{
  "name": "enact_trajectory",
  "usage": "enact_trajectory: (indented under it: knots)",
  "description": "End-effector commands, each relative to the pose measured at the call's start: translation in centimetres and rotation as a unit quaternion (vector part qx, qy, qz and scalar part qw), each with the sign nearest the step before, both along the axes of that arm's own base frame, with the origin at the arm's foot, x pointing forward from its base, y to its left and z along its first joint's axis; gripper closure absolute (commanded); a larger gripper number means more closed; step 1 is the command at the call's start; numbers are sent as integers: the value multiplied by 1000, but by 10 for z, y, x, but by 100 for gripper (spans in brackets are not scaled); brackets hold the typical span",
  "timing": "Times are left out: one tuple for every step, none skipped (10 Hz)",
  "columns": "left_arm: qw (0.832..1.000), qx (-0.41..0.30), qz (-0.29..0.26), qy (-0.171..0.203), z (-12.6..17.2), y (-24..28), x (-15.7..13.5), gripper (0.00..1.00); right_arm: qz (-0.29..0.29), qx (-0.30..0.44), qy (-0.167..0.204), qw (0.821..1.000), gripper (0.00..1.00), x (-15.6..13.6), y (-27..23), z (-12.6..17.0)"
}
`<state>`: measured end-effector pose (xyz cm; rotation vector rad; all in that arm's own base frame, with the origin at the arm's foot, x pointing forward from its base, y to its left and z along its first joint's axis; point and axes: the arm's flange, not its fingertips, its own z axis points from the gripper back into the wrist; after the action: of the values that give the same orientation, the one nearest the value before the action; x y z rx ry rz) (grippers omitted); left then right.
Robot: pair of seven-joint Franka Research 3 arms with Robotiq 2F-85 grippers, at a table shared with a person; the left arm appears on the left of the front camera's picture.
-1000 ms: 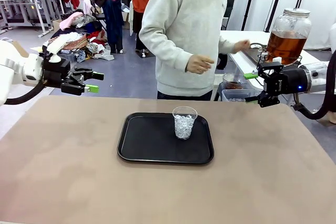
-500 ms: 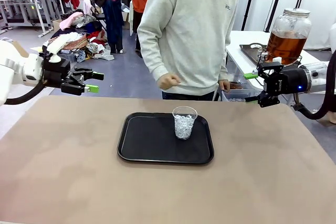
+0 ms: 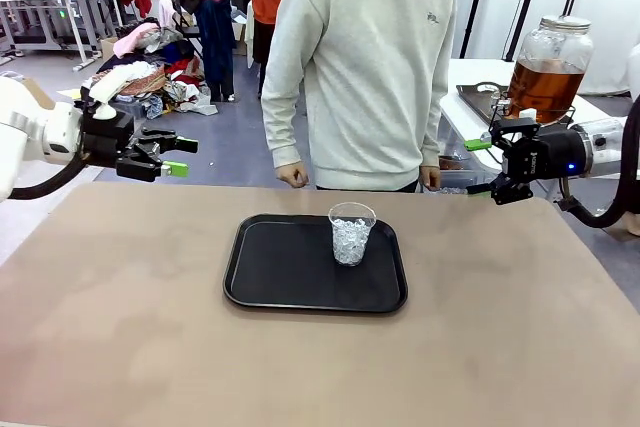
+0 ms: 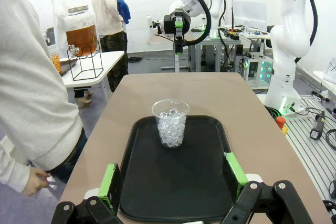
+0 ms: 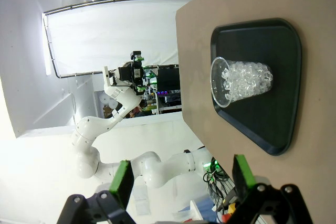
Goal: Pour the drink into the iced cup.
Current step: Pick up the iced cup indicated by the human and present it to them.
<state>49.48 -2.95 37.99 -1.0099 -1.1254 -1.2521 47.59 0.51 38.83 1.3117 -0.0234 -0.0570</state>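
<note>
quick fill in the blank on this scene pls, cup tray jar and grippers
1. The clear iced cup stands on a ____ tray.
2. The lidded glass jar holding the amber drink stands on the robot's ____ side.
3. The left gripper and the right gripper both hang in the air with their jaws ____.

Missing words: black; right; open

Black tray (image 3: 285,272), clear iced cup (image 3: 351,235), amber drink (image 3: 545,87), tan table (image 3: 120,347)
</note>
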Motion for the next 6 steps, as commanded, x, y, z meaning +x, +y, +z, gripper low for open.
enact_trajectory:
  knots:
    - [1000,-2,-1,-1,2,0,-1,0,0,0,-2,1000,0,1,0,2]
    - [1000,-2,-1,-1,2,0,-1,0,0,0,-2,1000,0,1,0,2]
    - [1000,-2,-1,-1,2,0,-1,0,0,0,-2,1000,0,1,0,2]
    - [1000,-2,-1,-1,2,0,-1,0,0,0,-2,1000,0,1,0,2]
    - [1000,-2,-1,-1,2,0,-1,0,0,0,-2,1000,0,1,0,2]
    - [1000,-2,-1,-1,2,0,-1,0,0,0,-2,1000,0,1,0,2]
